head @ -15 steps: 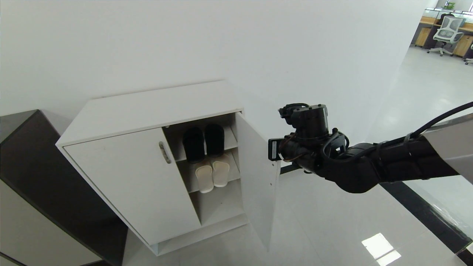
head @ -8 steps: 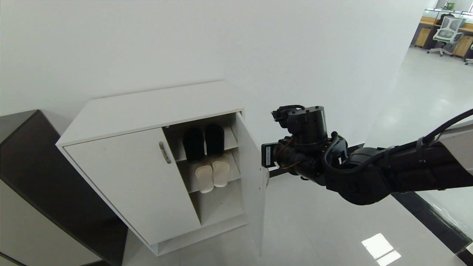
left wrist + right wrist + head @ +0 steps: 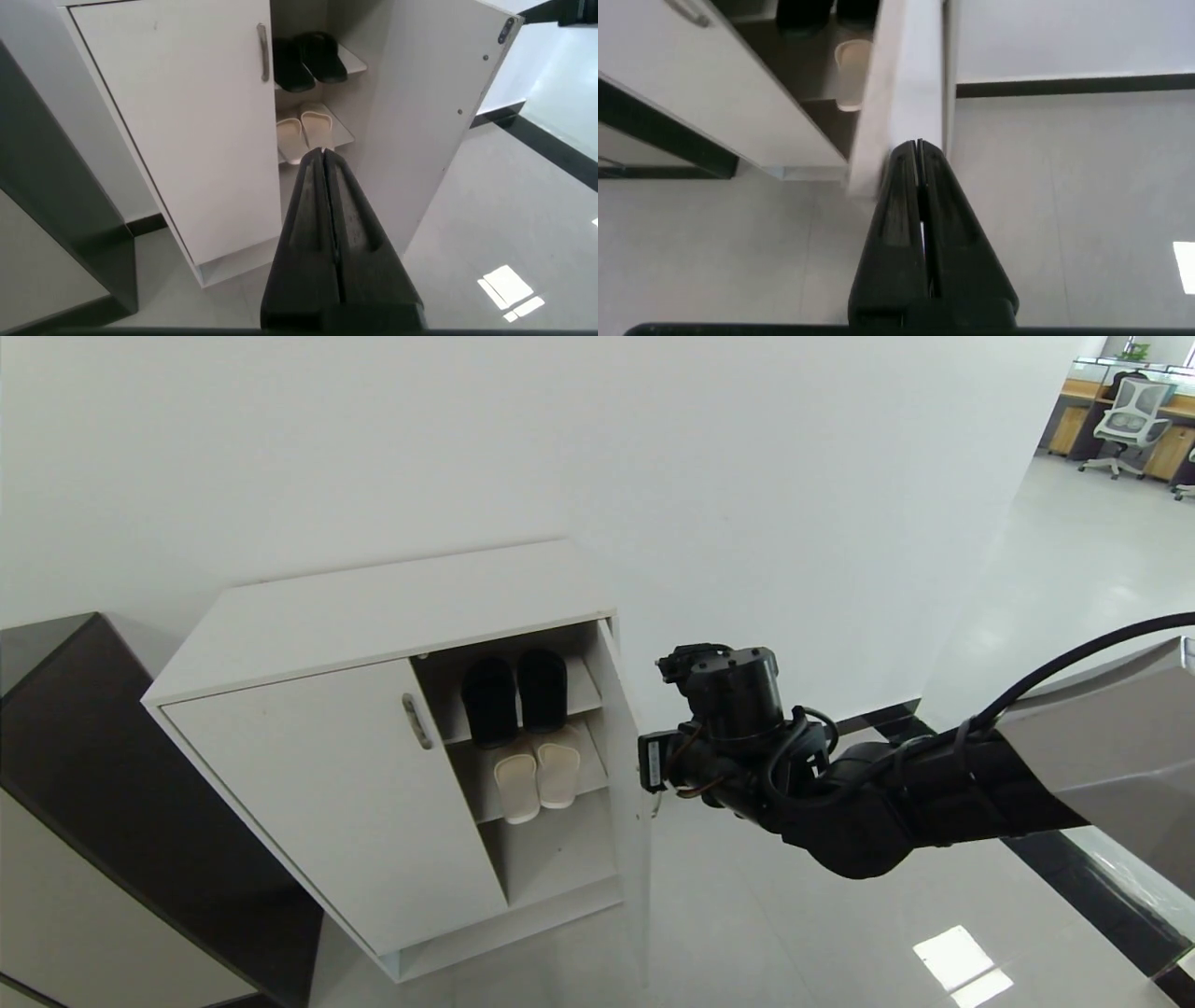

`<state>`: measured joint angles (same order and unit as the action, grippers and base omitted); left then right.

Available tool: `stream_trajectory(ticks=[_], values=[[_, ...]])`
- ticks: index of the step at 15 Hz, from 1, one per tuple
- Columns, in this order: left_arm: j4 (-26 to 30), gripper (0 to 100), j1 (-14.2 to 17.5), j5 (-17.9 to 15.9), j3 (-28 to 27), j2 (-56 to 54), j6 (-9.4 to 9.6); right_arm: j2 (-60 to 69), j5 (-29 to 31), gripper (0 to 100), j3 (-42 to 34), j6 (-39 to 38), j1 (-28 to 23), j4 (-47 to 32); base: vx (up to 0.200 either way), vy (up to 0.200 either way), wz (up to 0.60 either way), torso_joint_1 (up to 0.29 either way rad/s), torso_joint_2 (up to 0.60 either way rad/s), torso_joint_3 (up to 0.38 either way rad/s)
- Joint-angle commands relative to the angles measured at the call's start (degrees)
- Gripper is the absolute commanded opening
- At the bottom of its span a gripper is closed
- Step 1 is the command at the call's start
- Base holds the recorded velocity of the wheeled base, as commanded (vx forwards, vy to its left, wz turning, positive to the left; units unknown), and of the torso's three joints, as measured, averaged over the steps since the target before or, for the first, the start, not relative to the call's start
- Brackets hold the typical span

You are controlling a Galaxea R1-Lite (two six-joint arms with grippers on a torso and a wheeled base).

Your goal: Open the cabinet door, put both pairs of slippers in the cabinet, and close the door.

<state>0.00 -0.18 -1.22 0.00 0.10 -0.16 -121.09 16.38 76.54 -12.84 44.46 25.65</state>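
Left gripper [image 3: 324, 154]: fingers pressed together, nothing held, hanging in front of the cabinet opening. Right gripper [image 3: 921, 147]: fingers likewise together and empty, tips up against the outer face of the right door [image 3: 631, 775]. That door stands partly open, close to edge-on in the head view. Left door [image 3: 327, 803] shut, its handle [image 3: 415, 721] upright. Inside the cabinet [image 3: 373, 611]: white slippers [image 3: 535, 770] side by side on the middle shelf, black slippers [image 3: 513, 693] on the shelf above. White wall [image 3: 560, 429] behind.
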Motion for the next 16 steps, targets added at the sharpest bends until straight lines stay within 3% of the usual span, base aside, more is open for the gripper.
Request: stream_trajectory(ticks=[1,6,10,16], values=[[0.0,0,0.0,0.0,0.0,0.1,-0.02,0.9,0.0,0,-0.3,0.0,2.0,0.0,0.0,0.0,0.0,0.0,0.0,0.0],[0.0,0,0.0,0.1,0.0,0.1,-0.02,4.1,0.5,0,-3.6,6.2,3.9,0.6,0.0,0.0,0.0,0.0,0.0,0.0],[0.0,0,0.0,0.0,0.0,0.1,-0.02,4.3,0.6,0,-5.1,6.5,4.1,3.7,0.0,0.0,0.0,0.0,0.0,0.0],[0.0,0,0.0,0.0,0.0,0.1,-0.02,4.2,0.4,0,-6.1,6.3,4.1,3.8,0.0,0.0,0.6,0.006,0.0,0.003]])
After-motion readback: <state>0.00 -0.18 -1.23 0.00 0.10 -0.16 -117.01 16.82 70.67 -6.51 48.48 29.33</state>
